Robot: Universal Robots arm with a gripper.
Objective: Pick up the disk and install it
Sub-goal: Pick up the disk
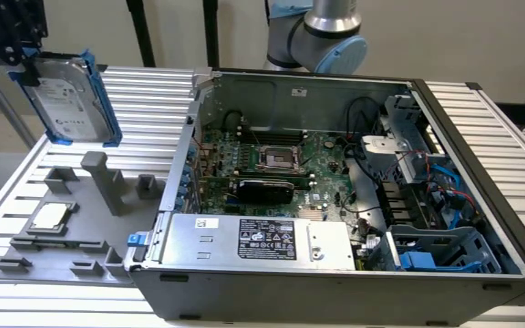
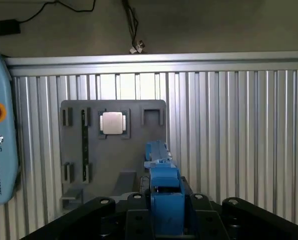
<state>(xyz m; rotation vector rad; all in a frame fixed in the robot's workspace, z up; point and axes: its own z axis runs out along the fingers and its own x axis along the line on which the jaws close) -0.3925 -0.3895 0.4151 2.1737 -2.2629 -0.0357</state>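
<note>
Ribbed aluminium tabletop [image 1: 144, 89] carries your whole setup. At the exterior view's left, your gripper [image 1: 24, 63] is closed partway onto the disk [image 1: 71, 99], holding it upright in the air above the grey fixture tray [image 1: 62, 247]. The open computer case [image 1: 335, 301] sits to the right.

Open air between disk [image 1: 69, 96] and computer case [image 1: 317, 301]
</note>
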